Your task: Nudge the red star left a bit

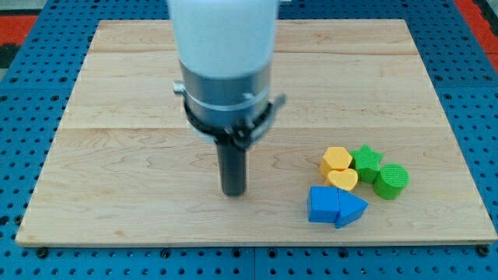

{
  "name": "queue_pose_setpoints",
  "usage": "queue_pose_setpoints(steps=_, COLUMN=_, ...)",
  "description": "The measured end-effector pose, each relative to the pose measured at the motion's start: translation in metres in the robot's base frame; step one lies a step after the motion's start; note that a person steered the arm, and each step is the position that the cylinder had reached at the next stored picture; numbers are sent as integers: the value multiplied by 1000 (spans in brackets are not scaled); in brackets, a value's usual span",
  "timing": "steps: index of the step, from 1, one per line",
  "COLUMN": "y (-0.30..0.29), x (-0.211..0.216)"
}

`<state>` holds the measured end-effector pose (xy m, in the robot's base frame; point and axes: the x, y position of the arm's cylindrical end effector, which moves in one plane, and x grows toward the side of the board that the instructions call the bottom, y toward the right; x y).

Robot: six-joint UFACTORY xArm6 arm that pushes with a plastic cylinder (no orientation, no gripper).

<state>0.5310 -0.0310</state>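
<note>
Near the middle of the wooden board (117,93), my tip (233,192) rests on bare wood with nothing touching it; the rod has no jaws, so it is holding nothing, only ready to push. The red star the task names is nowhere to be seen, and it may well lie hidden behind the arm's wide white and grey body (226,62) in the far middle of the board (I cannot tell). That is the main risk: moving blind, the tip could strike the star from the wrong side and send it right or farther away instead of left. The visible blocks are clustered well to the right of the tip, near the front: a yellow hexagon (337,159), a yellow heart (342,180), a green star (366,160), a green cylinder (391,180), a blue cube (322,205) and a blue triangular block (352,208). A sweep rightward could scatter that tight group.
</note>
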Motion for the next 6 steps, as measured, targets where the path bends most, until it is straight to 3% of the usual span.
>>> queue_pose_setpoints(steps=1, y=-1, x=-78)
queue_pose_setpoints(steps=3, y=111, x=-212)
queue_pose_setpoints(steps=5, y=80, x=-325)
queue_pose_setpoints(steps=6, y=40, x=-338)
